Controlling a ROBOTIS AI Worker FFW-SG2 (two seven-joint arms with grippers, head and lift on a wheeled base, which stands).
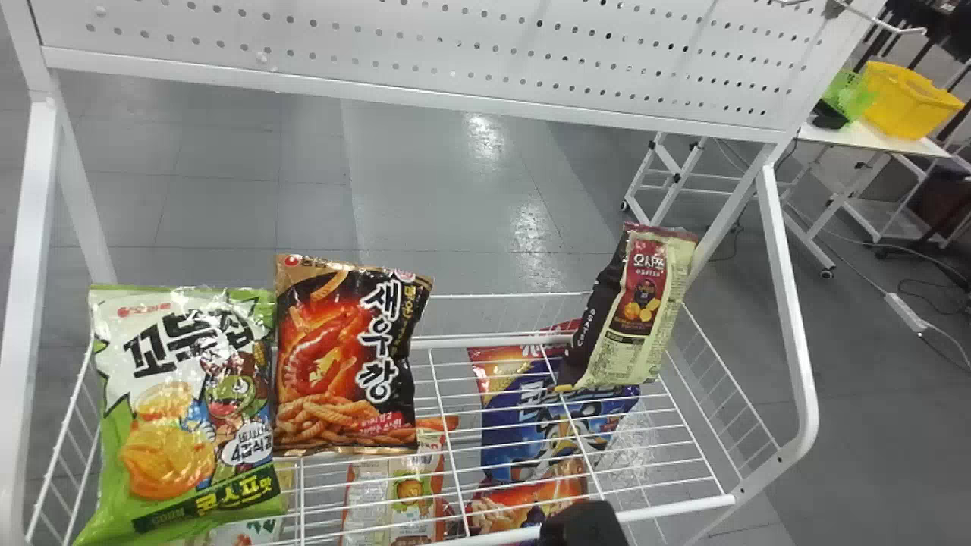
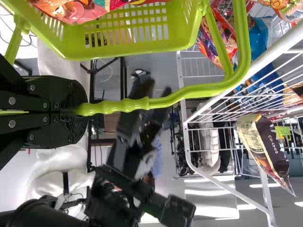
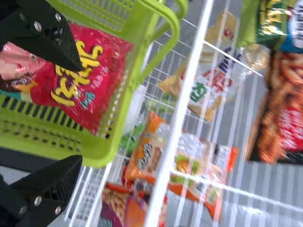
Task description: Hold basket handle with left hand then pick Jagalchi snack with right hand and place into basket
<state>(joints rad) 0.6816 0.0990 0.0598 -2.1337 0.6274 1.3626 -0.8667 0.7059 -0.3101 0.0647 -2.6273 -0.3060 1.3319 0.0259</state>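
At the head view's bottom edge, part of my right gripper [image 1: 584, 525] shows. The right wrist view has my right gripper [image 3: 81, 113] open, its fingers spread above the red Jagalchi snack [image 3: 87, 78]. That bag lies inside the green basket [image 3: 97, 153]; whether the fingers touch it, I cannot tell. My left gripper [image 2: 81, 111] is shut on the green basket handle [image 2: 189, 91] in the left wrist view, with the basket [image 2: 128, 35] beside it and red packaging [image 2: 78, 10] inside.
A white wire rack [image 1: 675, 504] stands beside the basket, with several snack bags in its lower part. Green [image 1: 182, 409], dark orange [image 1: 345, 364] and cream-and-black [image 1: 637, 303] bags are higher up on the rack, below a perforated panel [image 1: 455, 49].
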